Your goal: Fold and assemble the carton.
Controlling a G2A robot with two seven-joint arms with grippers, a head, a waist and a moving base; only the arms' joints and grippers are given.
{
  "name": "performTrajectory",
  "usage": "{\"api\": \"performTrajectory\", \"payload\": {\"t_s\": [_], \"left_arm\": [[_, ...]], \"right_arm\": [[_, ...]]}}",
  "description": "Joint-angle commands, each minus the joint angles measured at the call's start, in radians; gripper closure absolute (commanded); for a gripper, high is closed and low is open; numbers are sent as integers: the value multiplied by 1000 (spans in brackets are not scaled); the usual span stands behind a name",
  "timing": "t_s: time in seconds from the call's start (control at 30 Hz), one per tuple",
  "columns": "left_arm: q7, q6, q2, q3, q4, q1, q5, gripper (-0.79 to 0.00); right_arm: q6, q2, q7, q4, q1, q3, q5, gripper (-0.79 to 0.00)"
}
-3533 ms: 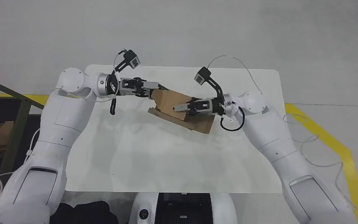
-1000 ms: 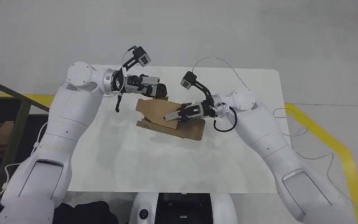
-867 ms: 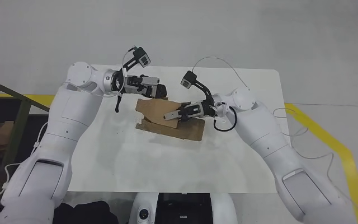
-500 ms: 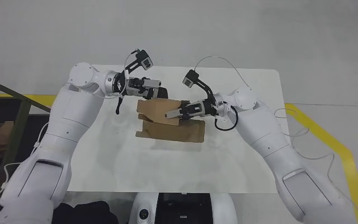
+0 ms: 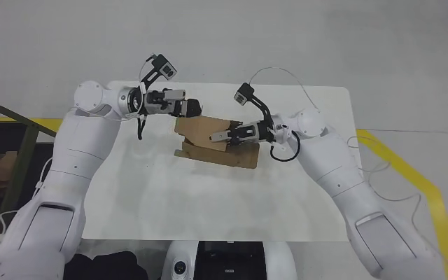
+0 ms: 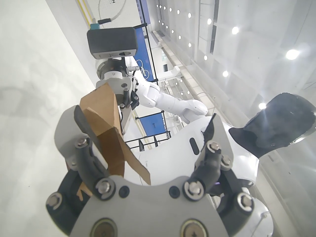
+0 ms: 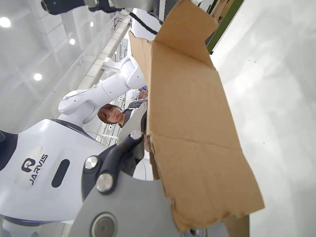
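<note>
Judging by how the card lies, the job is somewhere short of halfway. The carton (image 5: 213, 140) is up in the air near the middle of the white table (image 5: 140, 189), toward its far edge and between the two arms. It is no longer a flat blank, but it is not yet a box either. From above, one brown panel stands raised and skewed over a lower layer that hangs clear of the table, so the body has begun to open without being squared up. No flap is tucked or closed at either end, and no bottom has been formed. Squaring the walls and folding in the end flaps are both left to do.

The carton is plain brown corrugated card with pressed crease lines across its panels. In the right wrist view a flap at its far end (image 7: 190, 13) bends away at an angle, and the edge nearest the camera is ragged and a little torn.

The right gripper (image 5: 222, 135) reaches in over the raised panel and seems to be closed on it. The card hides the far finger, so this is a reading rather than a certainty.

The left gripper (image 5: 190, 107) is at the carton's far corner with its jaws spread wide, grasping nothing. In its own wrist view a corner of card lies against the inside of one of its fingers (image 6: 81, 127), while the other finger stands well apart from it.
</note>
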Motion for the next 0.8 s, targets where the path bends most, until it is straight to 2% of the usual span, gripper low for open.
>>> {"api": "performTrajectory", "payload": {"t_s": [0.0, 0.77], "left_arm": [[8, -7, 2, -8, -19, 11, 9, -785], [-2, 24, 15, -50, -133, 83, 32, -785]], "right_arm": [[4, 3, -13, -10, -5, 7, -10, 0], [51, 35, -164, -68, -52, 112, -79, 0]]}}
